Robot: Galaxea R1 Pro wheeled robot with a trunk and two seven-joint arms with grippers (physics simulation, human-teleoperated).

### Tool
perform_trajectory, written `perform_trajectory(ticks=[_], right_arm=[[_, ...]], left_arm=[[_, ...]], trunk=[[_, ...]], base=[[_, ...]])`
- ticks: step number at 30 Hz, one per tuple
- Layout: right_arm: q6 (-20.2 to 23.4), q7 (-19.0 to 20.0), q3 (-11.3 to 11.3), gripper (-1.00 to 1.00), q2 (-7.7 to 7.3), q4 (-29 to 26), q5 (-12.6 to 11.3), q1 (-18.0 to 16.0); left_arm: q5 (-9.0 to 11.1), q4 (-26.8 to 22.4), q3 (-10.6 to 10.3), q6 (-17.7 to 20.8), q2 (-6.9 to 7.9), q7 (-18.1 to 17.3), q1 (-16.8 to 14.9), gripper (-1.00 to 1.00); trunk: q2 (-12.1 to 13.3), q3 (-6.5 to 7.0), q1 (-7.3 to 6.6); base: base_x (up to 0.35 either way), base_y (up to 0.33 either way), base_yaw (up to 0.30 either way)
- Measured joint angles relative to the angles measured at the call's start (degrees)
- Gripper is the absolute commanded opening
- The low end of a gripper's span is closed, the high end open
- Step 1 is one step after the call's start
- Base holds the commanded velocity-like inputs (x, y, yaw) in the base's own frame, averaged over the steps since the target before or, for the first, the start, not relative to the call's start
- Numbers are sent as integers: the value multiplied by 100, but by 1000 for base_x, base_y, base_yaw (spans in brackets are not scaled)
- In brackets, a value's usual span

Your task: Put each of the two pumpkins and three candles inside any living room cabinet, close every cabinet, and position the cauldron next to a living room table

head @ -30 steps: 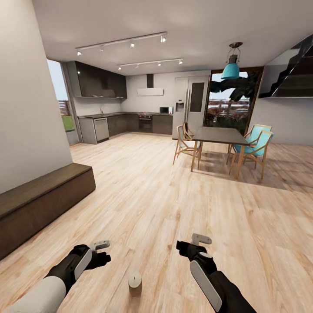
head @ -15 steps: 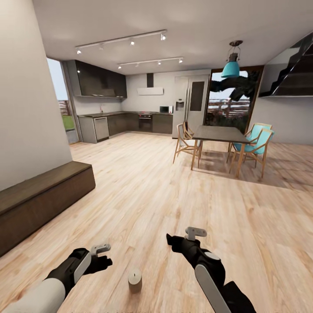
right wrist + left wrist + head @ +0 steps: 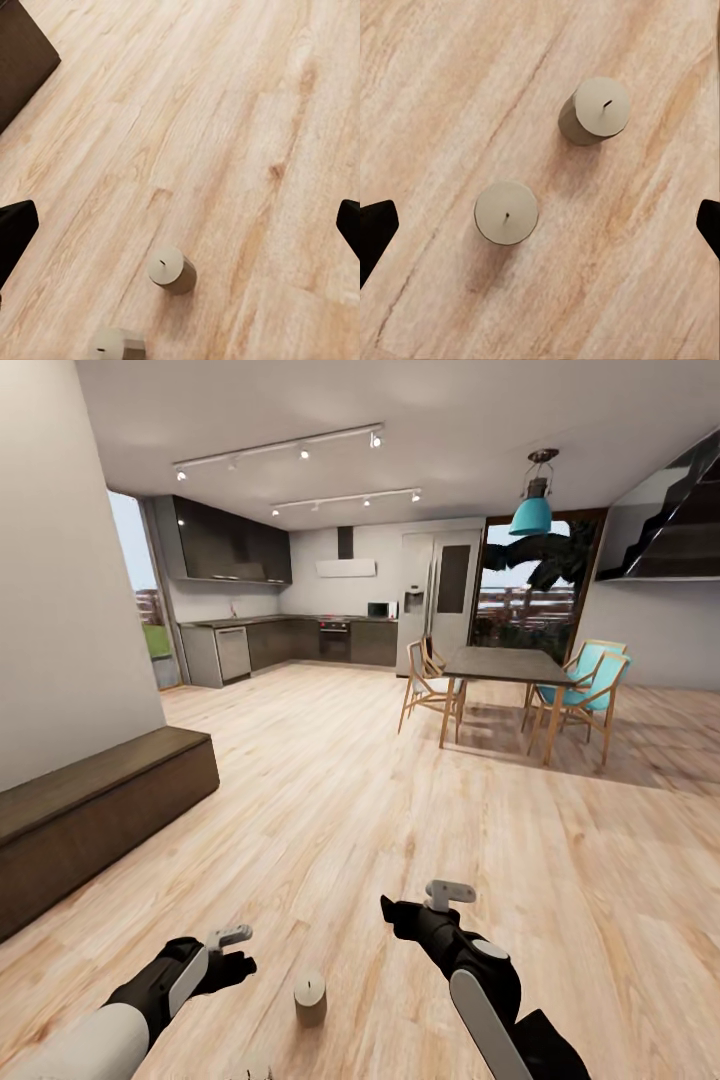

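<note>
The left gripper (image 3: 232,950) hangs low over the wooden floor (image 3: 330,810) with its fingers spread wide and nothing between them. The right gripper (image 3: 425,905) hovers a little farther forward, equally wide and empty. Between the two arms a beige candle (image 3: 310,998) stands upright on the boards, and a second candle (image 3: 506,213) stands near it. The long dark cabinet (image 3: 90,820) runs along the wall to the left, its fronts closed.

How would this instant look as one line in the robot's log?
left gripper: open | right gripper: open | candles: upright on floor | cabinet: closed
</note>
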Motion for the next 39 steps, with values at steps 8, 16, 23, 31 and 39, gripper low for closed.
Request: perform_trajectory(ticks=[8, 16, 23, 31, 39], right_arm=[[152, 0, -7, 100, 0, -5, 1, 2], [199, 0, -15, 100, 4, 7, 1, 1], [203, 0, -30, 100, -8, 3, 1, 4], [203, 0, -22, 100, -3, 8, 1, 6], [203, 0, -17, 100, -4, 11, 0, 5]], left_arm=[[10, 4, 1, -332, -1, -6, 2, 100], [-2, 12, 3, -377, -9, 0, 2, 100], [-6, 6, 2, -403, -10, 2, 2, 100], [-24, 7, -5, -702, -10, -1, 2, 100], [-25, 5, -7, -734, -10, 7, 2, 100]], trunk=[[-321, -144, 176], [-642, -287, 352], [-923, -413, 505], [-1243, -557, 681], [-1564, -700, 857]], base=[[0, 0, 0], [0, 0, 0], [0, 0, 0], [0, 0, 0], [0, 0, 0]])
